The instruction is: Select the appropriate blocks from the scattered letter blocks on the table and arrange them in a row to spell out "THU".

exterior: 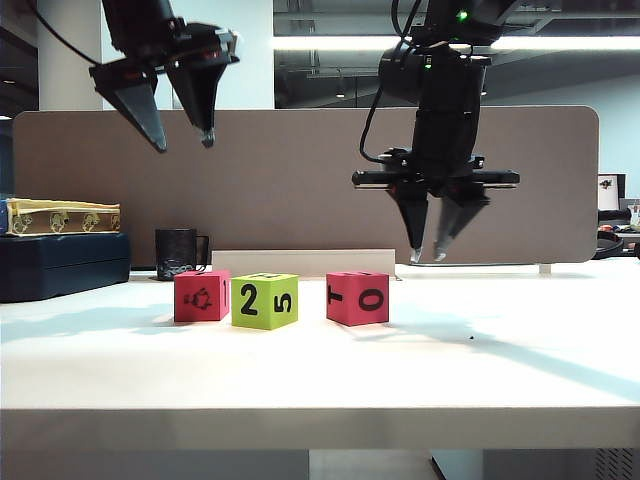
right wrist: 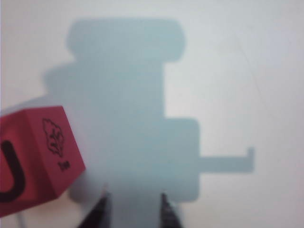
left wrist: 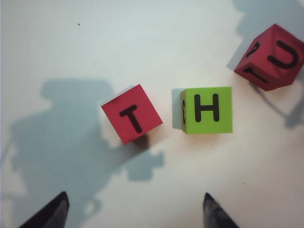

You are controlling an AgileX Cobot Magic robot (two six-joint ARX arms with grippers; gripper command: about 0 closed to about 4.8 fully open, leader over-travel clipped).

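Across the lower middle of the exterior view, on the white table (exterior: 520,370), three letter blocks in a row: a pinkish-red block (exterior: 201,296) at the left, touching or just beside a lime green block (exterior: 265,300) showing "2" and "5", then, set a little apart to the right, a second pinkish-red block (exterior: 357,298) showing "T" and "0". Seen from above in the left wrist view: "T" on the red block (left wrist: 132,120), "H" on the green block (left wrist: 207,109), "U" on the far red block (left wrist: 271,57), the last turned askew and apart from the other two. High in the upper left of the exterior view, left gripper (exterior: 182,138), spread wide, empty, well above the blocks; fingertips (left wrist: 52,211) at the lower edge of its wrist view, far apart with bare table between. Right of centre in the exterior view, right gripper (exterior: 429,256), pointing down just above the tabletop, behind and to the right of the "U" block, fingers drawn near together with a narrow gap, holding nothing. Same narrow gap between the tips (right wrist: 134,200) in the right wrist view, the red "U" block (right wrist: 38,156) beside them, not between them. Behind the blocks, a black mug (exterior: 177,252) and a brown-grey divider panel (exterior: 290,170).
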